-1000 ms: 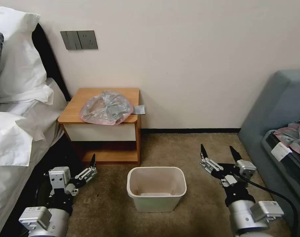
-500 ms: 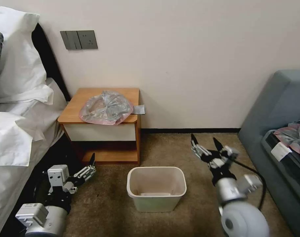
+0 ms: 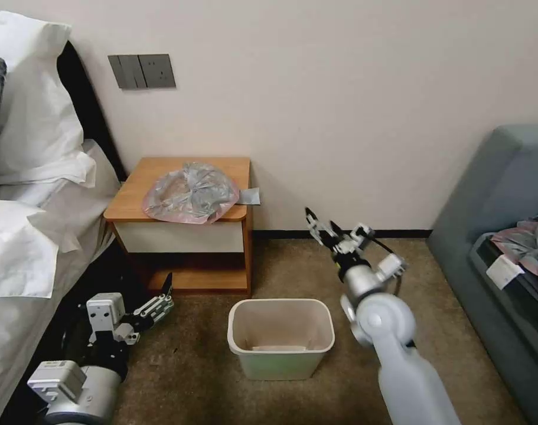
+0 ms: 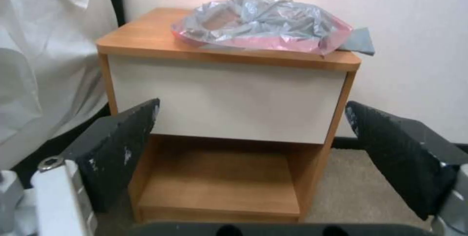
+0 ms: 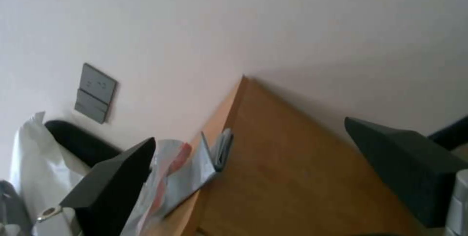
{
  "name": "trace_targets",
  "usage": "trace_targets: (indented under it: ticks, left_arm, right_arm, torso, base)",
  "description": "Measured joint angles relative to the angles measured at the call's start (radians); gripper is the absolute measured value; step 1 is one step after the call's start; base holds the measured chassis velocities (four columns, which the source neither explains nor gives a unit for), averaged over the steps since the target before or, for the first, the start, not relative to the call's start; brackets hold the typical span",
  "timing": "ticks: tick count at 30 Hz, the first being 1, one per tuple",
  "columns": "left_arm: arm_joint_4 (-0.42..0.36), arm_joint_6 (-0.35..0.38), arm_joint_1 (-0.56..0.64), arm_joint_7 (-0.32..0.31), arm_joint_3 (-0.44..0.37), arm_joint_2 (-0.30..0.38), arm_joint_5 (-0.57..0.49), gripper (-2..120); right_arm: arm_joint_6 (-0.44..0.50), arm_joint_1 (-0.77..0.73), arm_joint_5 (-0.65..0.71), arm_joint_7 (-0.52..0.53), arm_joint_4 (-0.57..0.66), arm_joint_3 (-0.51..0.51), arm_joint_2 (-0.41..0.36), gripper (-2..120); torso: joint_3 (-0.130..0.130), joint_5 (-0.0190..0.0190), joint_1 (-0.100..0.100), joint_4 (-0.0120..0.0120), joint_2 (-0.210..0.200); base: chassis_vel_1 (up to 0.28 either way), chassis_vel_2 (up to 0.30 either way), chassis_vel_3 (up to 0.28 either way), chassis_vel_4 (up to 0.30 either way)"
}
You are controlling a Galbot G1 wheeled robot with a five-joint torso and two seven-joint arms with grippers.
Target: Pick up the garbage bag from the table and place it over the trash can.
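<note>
Step in hand looks like the reach, pickup not yet begun; the thin, wrinkly, translucent grey plastic garbage bag with a pink edge (image 3: 191, 193) lies in a loose heap on the orange-brown top of the small boxy wooden table (image 3: 144, 177), w/ a grey flap hanging off the side nearest the right arm; nothing touches it.

Right gripper (image 3: 320, 225) is raised off the carpet, between the table's side and the blue-grey sofa (image 3: 499, 189), aimed toward the table; fingers apart and empty; right wrist view looks along the table's side panel at the bag's flap, so prob. near but not at it, though that angle is hard to read.

Left gripper (image 3: 162, 298) sits low by the bed (image 3: 20, 248), facing the table's white drawer front; fingers apart, nothing held.

Small cream plastic trash can (image 3: 280, 336), rectangular w/ rounded corners, stands open on the carpet in front of the table, apart from both arms.

Next move, as I judge it: get the right gripper over to the bag's near edge or flap and pinch the thin film w/o shoving the heap off the far side.
</note>
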Motion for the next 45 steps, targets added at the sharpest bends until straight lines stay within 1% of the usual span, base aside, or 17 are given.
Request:
trace_targets:
  ticks: [2, 5, 6, 8, 11, 15, 26, 31, 33, 34, 35, 37, 38, 39, 40, 41, 45]
  left_arm:
    - [0.000, 0.000, 0.000, 0.000, 0.000, 0.000, -0.001, 100]
    - [0.000, 0.000, 0.002, 0.000, 0.001, -0.004, -0.002, 100]
    - [0.000, 0.000, 0.002, 0.000, 0.001, -0.004, -0.002, 100]
    - [0.000, 0.000, 0.011, 0.000, 0.007, -0.016, 0.000, 100]
    - [0.000, 0.000, 0.014, 0.000, 0.009, -0.020, 0.001, 100]
    - [0.000, 0.000, 0.015, 0.000, 0.009, -0.021, 0.001, 100]
    - [0.000, 0.000, 0.016, 0.000, 0.008, -0.027, 0.001, 100]
    - [0.000, 0.000, 0.017, 0.000, 0.007, -0.030, 0.001, 100]
    - [0.000, 0.000, 0.017, 0.000, 0.007, -0.032, 0.001, 100]
    - [0.000, 0.000, 0.017, 0.000, 0.007, -0.032, 0.001, 100]
    - [0.000, 0.000, 0.017, 0.000, 0.008, -0.034, 0.001, 100]
    - [0.000, 0.000, 0.017, 0.000, 0.008, -0.036, 0.001, 100]
    - [0.000, 0.000, 0.016, 0.000, 0.008, -0.038, 0.001, 100]
    - [0.000, 0.000, 0.016, 0.000, 0.008, -0.038, 0.001, 100]
    - [0.000, 0.000, 0.016, 0.000, 0.008, -0.040, 0.001, 100]
    - [0.000, 0.000, 0.016, 0.000, 0.008, -0.040, 0.001, 100]
    - [0.000, -0.001, 0.015, 0.000, 0.009, -0.042, 0.001, 100]
  right_arm:
    - [-0.004, 0.025, 0.046, -0.013, -0.039, -0.010, 0.000, 100]
    - [-0.039, 0.099, 0.209, -0.057, -0.129, -0.035, -0.001, 100]
    - [-0.039, 0.099, 0.209, -0.057, -0.129, -0.035, -0.001, 100]
    - [-0.076, 0.142, 0.308, -0.079, -0.175, -0.057, -0.002, 100]
    - [-0.099, 0.184, 0.357, -0.097, -0.227, -0.077, 0.004, 100]
    - [-0.110, 0.232, 0.377, -0.130, -0.298, -0.093, 0.030, 100]
    - [-0.115, 0.300, 0.375, -0.159, -0.407, -0.107, 0.075, 100]
    - [-0.116, 0.322, 0.365, -0.185, -0.449, -0.110, 0.088, 89]
    - [-0.119, 0.323, 0.358, -0.202, -0.456, -0.118, 0.087, 80]
    - [-0.119, 0.323, 0.358, -0.202, -0.456, -0.118, 0.087, 80]
    - [-0.120, 0.323, 0.351, -0.214, -0.459, -0.121, 0.087, 73]
    - [-0.120, 0.323, 0.347, -0.218, -0.460, -0.122, 0.086, 70]
    - [-0.120, 0.323, 0.344, -0.220, -0.461, -0.123, 0.086, 63]
    - [-0.120, 0.323, 0.344, -0.220, -0.461, -0.123, 0.087, 61]
    - [-0.120, 0.323, 0.342, -0.220, -0.462, -0.122, 0.087, 54]
    - [-0.120, 0.323, 0.342, -0.220, -0.462, -0.122, 0.087, 54]
    - [-0.120, 0.325, 0.333, -0.218, -0.466, -0.122, 0.089, 34]
  torso:
    - [0.000, 0.0001, 0.000, -0.0002, 0.000]
    - [0.000, 0.0000, 0.000, -0.0003, 0.000]
    - [0.000, 0.0000, 0.000, -0.0003, 0.000]
    - [0.000, 0.0001, 0.000, -0.0001, 0.000]
    - [0.000, -0.0001, 0.000, -0.0003, 0.000]
    - [0.000, 0.0000, 0.000, -0.0001, 0.000]
    - [0.000, 0.0001, 0.000, -0.0003, 0.000]
    - [0.000, 0.0001, 0.000, -0.0002, 0.000]
    - [0.000, 0.0001, 0.000, -0.0003, 0.000]
    - [0.000, 0.0001, 0.000, -0.0003, 0.000]
    - [0.000, 0.0002, 0.000, -0.0003, 0.000]
    - [0.000, 0.0000, 0.000, -0.0002, 0.000]
    - [0.000, 0.0003, 0.000, -0.0003, 0.000]
    - [0.000, 0.0002, 0.000, -0.0002, 0.000]
    - [0.000, 0.0003, 0.000, -0.0003, 0.000]
    - [0.000, 0.0003, 0.000, -0.0003, 0.000]
    - [0.000, 0.0002, 0.000, -0.0003, 0.000]
  base:
    - [0.000, 0.000, 0.000, 0.000]
    - [0.000, 0.000, 0.000, 0.000]
    - [0.000, 0.000, 0.000, 0.000]
    - [0.000, 0.000, 0.000, 0.000]
    - [0.000, 0.000, 0.000, 0.000]
    - [0.000, 0.000, 0.000, 0.000]
    - [0.000, 0.000, 0.000, 0.000]
    - [0.000, 0.000, 0.000, 0.000]
    - [0.000, 0.000, 0.000, 0.000]
    - [0.000, 0.000, 0.000, 0.000]
    - [0.000, 0.000, 0.000, 0.000]
    - [0.000, 0.000, 0.000, 0.000]
    - [0.000, 0.000, 0.000, 0.000]
    - [0.000, 0.000, 0.000, 0.000]
    - [0.000, 0.000, 0.000, 0.000]
    - [0.000, 0.000, 0.000, 0.000]
    - [0.000, 0.000, 0.000, 0.000]
